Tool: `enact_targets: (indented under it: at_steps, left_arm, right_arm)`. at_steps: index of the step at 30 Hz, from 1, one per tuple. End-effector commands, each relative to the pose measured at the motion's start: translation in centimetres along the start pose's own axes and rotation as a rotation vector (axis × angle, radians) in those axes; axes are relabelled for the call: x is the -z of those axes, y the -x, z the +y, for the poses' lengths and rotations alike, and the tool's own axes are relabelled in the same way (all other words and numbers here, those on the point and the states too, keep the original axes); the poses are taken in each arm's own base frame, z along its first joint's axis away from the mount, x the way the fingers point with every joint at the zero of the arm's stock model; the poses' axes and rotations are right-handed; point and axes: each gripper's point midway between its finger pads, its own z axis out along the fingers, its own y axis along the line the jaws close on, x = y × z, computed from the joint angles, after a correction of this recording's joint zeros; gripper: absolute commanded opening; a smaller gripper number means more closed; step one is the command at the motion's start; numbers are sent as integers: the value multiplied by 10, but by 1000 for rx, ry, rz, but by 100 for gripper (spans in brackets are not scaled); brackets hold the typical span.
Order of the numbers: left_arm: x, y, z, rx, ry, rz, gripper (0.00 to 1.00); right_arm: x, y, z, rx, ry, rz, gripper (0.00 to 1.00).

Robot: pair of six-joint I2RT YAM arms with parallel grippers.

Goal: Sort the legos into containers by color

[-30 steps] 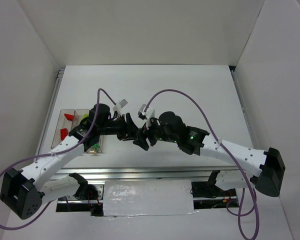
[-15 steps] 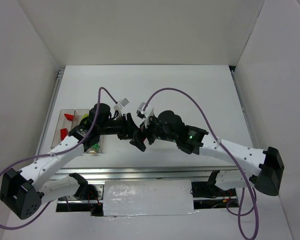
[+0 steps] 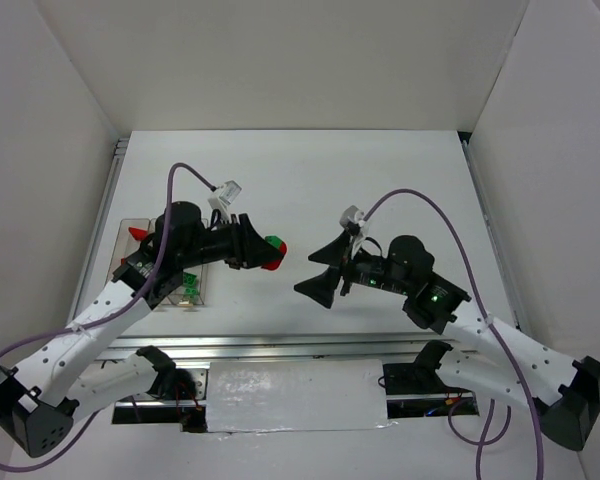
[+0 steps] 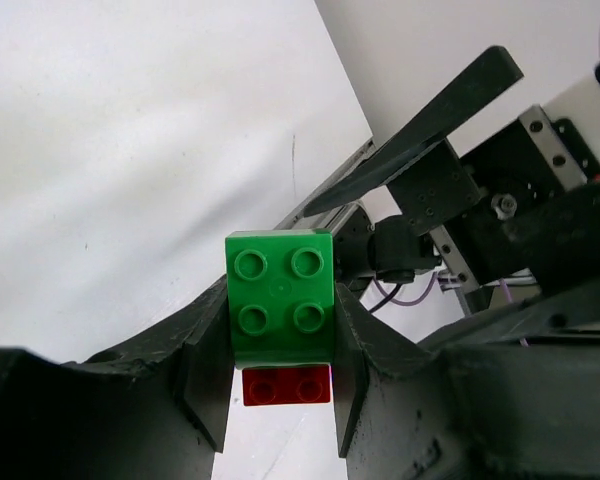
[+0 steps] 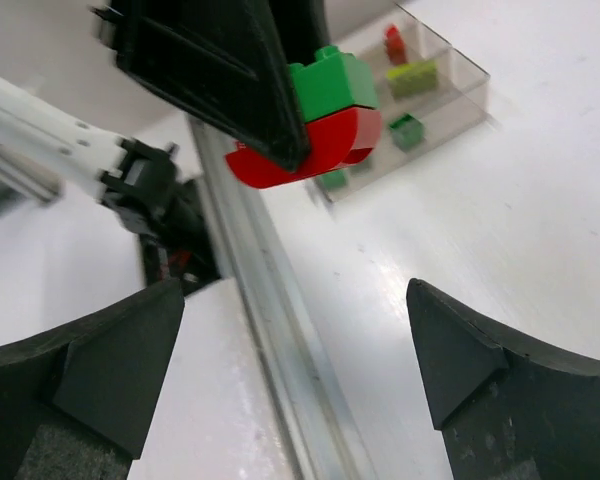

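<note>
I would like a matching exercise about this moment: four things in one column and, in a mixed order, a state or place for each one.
Things:
1. left gripper
2. right gripper
3. green brick
4. containers

States or places:
a. open, holding nothing
b. at the left edge of the table
c. shut, holding something
d. joined to a red brick, off the table

Pairs: 1-c, 2-a, 3-d, 4-b
</note>
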Motion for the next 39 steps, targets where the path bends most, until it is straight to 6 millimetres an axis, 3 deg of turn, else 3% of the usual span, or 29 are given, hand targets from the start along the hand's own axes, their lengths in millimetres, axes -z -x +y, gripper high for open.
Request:
enact_targets:
  at_steps: [1,5,6,10,15,20,33,36,37,38,39]
  left_arm:
    - [6,10,-23,-109,-103,-45,0]
    - [18,4,-48,-200,-256,-45,0]
    - [23,2,-53,-217,-277,-45,0]
    - [34,-5,-71,-299,-387,-32,0]
    - [43,-12,-84,-332,-484,-25,0]
    - [44,-15,-83,-329,-494,-19,0]
    - [49,-18,-91,-346,-543,-11,0]
    - [48,-17,-90,-345,-535,-14,0]
    - [48,-17,-90,-345,-536,-15,0]
    - [49,-17,-90,-348,-536,-18,0]
    - [49,-16,-90,-350,-535,-19,0]
  right_arm:
    - [19,29,34,-64,210,-137,100]
    - [27,45,16,-170,159,-209,96]
    - [28,52,13,-178,158,-231,88]
    - [26,68,29,-232,265,-224,73]
    - [27,88,50,-226,398,-246,73]
    - [24,90,67,-220,485,-237,73]
    - [0,93,73,-203,473,-221,67]
    - [-2,92,73,-202,478,-213,55]
    - [-3,90,73,-202,478,-211,41]
    - [-3,89,73,-202,481,-209,35]
    - [-3,87,73,-203,484,-207,21]
